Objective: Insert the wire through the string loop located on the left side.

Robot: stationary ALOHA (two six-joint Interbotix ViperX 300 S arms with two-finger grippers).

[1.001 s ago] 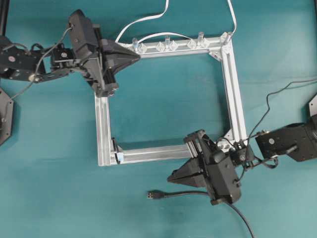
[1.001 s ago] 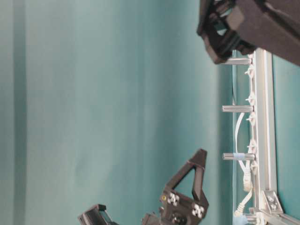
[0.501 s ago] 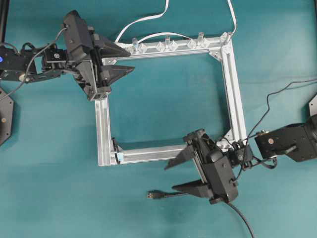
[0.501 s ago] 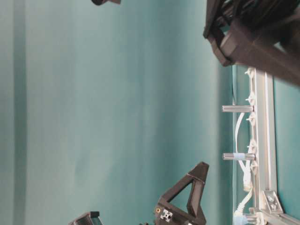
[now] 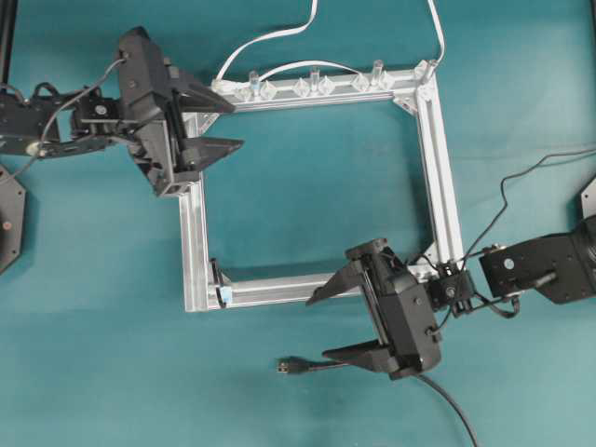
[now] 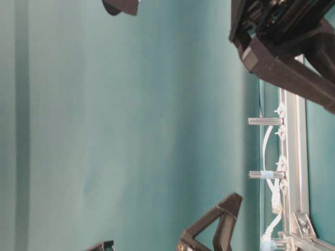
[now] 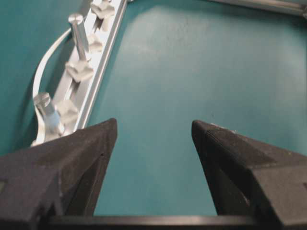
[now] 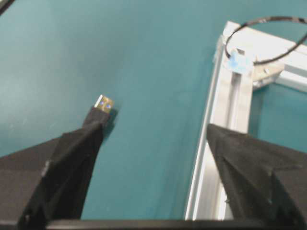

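Both grippers are spread wide and hold nothing: left gripper [image 5: 216, 124] over the frame's [image 5: 438, 168] top-left corner, right gripper [image 5: 323, 324] above the wire [image 5: 321, 365], which lies on the table below the frame. It looks light and floppy, so grip just behind its stiff plug [image 8: 100, 107]; the loop [image 8: 268, 40] looks flimsy

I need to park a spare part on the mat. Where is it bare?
Bare: the mat inside the aluminium frame, and left of the wire plug below the frame's bottom rail. Crowded: the top rail with white cables, and around the right gripper.
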